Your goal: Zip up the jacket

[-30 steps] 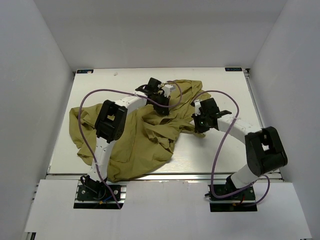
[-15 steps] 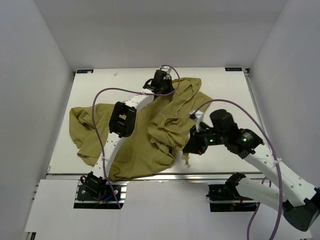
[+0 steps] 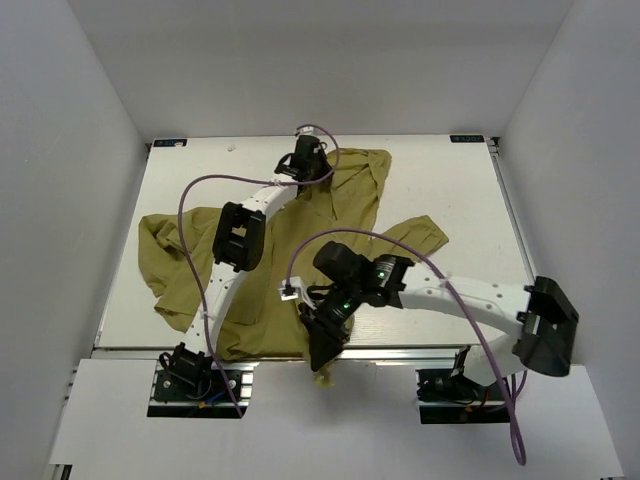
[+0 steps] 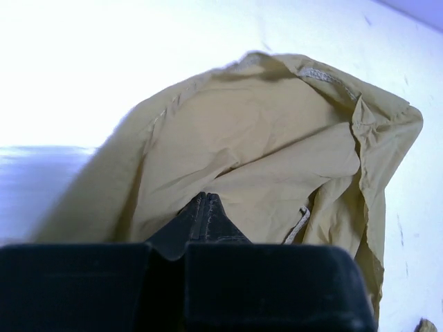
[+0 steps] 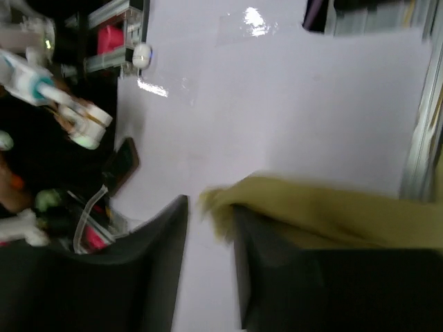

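The jacket [image 3: 170, 255] lies crumpled over the left and middle of the desk [image 3: 450, 200], with one corner reaching past the near edge. At the far side the left hand [image 4: 205, 211] is pressed together on a fold, and the right hand [image 5: 209, 204] is letting go of that near corner. Zipping looks unstarted: the front halves are not aligned, no zipper ends are joined, and no slider has been pulled
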Action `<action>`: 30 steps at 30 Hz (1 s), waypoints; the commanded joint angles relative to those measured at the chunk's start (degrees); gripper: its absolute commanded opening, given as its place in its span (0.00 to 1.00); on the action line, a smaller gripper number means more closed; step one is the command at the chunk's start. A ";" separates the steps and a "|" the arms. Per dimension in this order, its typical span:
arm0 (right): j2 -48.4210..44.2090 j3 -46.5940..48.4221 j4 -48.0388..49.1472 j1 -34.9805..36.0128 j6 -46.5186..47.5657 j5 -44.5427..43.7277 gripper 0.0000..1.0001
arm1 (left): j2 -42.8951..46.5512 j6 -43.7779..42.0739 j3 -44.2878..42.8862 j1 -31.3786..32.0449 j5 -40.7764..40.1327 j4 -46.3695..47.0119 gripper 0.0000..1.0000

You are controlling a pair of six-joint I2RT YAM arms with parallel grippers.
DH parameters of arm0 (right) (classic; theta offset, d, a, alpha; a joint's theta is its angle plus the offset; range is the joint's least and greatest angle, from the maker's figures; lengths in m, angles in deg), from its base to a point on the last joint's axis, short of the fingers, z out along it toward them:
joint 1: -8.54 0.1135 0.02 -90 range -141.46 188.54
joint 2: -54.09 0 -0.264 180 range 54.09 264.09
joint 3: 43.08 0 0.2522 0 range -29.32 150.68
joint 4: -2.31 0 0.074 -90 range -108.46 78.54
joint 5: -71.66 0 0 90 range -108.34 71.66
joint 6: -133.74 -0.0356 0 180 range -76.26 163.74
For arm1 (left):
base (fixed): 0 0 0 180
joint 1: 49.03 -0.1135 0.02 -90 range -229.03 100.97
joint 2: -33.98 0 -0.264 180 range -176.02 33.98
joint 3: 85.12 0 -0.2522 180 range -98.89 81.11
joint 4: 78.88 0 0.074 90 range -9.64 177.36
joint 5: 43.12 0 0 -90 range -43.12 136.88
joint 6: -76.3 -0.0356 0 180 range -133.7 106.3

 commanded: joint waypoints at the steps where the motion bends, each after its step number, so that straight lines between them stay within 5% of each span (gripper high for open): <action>1: 2.91 3.96 4.79 0.14 4.86 8.46 0.41 | -0.12 1.11 1.71 -4.20 -0.93 -9.93 0.00; 2: 2.92 3.87 5.58 0.06 4.68 7.32 0.55 | 2.06 0.67 2.15 -4.29 -0.84 -10.11 0.00; 3: 2.66 4.22 5.85 -0.12 3.37 5.83 0.89 | 3.39 -0.03 2.76 -4.38 -0.58 -9.68 0.00; 5: 1.00 4.57 5.42 -0.64 1.35 -3.17 0.89 | 6.20 -2.23 3.56 -4.56 -0.49 -9.50 0.17; 6: 0.29 4.40 4.72 -1.26 -1.45 -6.54 0.89 | 8.74 -3.89 3.56 -4.64 1.68 -9.24 0.36; 7: -0.50 3.97 4.54 -3.96 -3.21 -11.27 0.89 | 10.07 -4.43 3.21 -4.64 1.97 -9.49 0.79; 8: -2.25 3.18 4.45 -6.34 -4.97 -12.54 0.89 | 11.21 -4.87 2.43 -4.64 2.58 -9.76 0.95; 12: -7.88 -2.80 5.24 -21.28 -12.19 -17.71 0.89 | 20.07 -8.12 2.59 -4.64 4.60 -11.34 0.98; 17: -6.67 0.35 -4.59 -29.47 -11.58 -41.01 0.89 | 33.26 -12.60 11.44 -4.64 2.94 -14.15 0.98; 20: -4.56 -0.43 -3.30 -33.86 -12.54 -44.36 0.89 | 44.94 -14.19 25.58 -4.64 -2.13 -15.21 0.98; 25: 5.08 -0.52 -0.39 -39.66 -12.37 -48.15 0.89 | 63.67 -7.96 60.77 -5.17 -8.49 -11.53 0.98; 30: 15.64 3.16 1.02 -42.30 -11.67 -49.64 0.89 | 73.62 -4.17 78.60 -6.22 -9.72 -5.64 0.98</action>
